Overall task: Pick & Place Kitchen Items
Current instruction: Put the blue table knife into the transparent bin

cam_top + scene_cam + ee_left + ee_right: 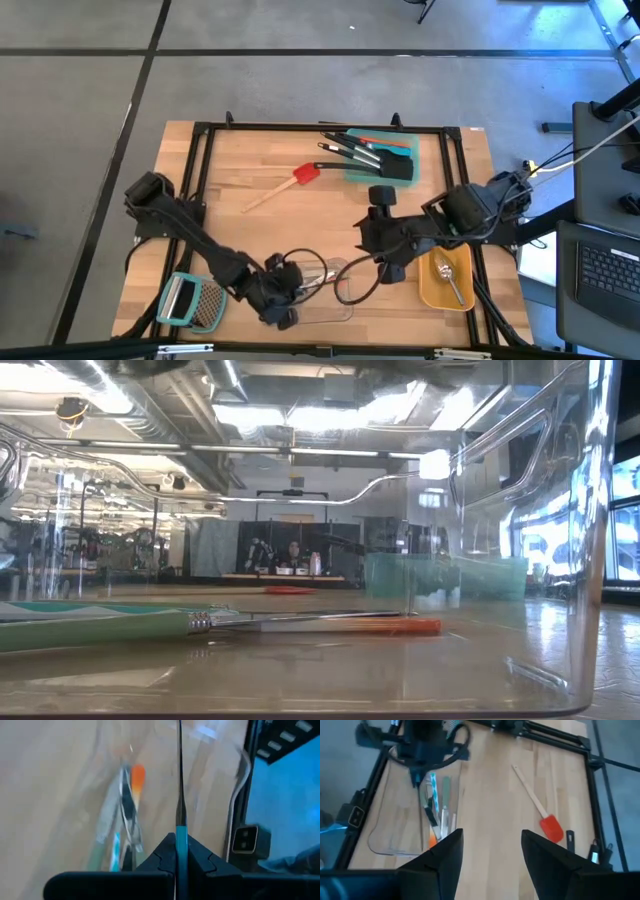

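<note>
sorting partly done: the clear container at the table's near edge already holds several slim tools, orange and green among them, and a silver spoon lies in the yellow container. the left gripper hangs over the clear container with its jaws pressed together on a thin teal tool, not yet let go. the right gripper waits mid-table with fingers apart and empty, while the red spatula on the bare wood and the black spatulas in the teal container look left to do.
</note>
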`<action>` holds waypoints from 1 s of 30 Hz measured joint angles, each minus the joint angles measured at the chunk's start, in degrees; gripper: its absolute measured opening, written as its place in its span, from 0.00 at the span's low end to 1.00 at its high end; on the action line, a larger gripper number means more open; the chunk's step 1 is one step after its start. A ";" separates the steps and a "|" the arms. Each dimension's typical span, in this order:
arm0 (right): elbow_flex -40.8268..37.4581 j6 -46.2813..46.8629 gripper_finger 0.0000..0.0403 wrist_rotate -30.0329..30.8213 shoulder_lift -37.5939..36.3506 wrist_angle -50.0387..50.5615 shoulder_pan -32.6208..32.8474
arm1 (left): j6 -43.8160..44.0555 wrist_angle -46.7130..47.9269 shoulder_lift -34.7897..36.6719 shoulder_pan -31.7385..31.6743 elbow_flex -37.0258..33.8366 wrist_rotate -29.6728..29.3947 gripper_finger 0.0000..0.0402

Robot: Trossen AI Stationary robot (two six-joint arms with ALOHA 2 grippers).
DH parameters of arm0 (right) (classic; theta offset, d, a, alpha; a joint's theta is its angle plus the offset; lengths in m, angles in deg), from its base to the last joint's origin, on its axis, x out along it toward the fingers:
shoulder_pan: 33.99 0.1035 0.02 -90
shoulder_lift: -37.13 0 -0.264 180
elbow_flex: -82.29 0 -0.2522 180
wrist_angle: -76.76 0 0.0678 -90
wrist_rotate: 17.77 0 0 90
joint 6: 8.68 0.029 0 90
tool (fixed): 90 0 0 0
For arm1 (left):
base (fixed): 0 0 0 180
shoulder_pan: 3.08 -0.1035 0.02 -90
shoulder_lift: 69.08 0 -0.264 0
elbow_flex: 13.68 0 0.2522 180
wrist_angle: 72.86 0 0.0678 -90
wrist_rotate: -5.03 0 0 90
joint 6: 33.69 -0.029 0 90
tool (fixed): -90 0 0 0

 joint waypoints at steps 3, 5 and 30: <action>-0.46 1.22 0.50 1.04 -0.15 0.28 1.23 | 2.21 0.01 -2.46 0.43 -0.02 2.65 0.01; -0.74 1.69 0.50 1.07 -0.10 0.29 2.08 | 3.18 -0.02 -4.06 0.63 -0.04 4.03 0.01; -31.44 13.60 0.50 10.98 -16.12 -27.32 7.95 | -3.09 -3.49 -10.74 -2.25 -0.07 14.40 0.01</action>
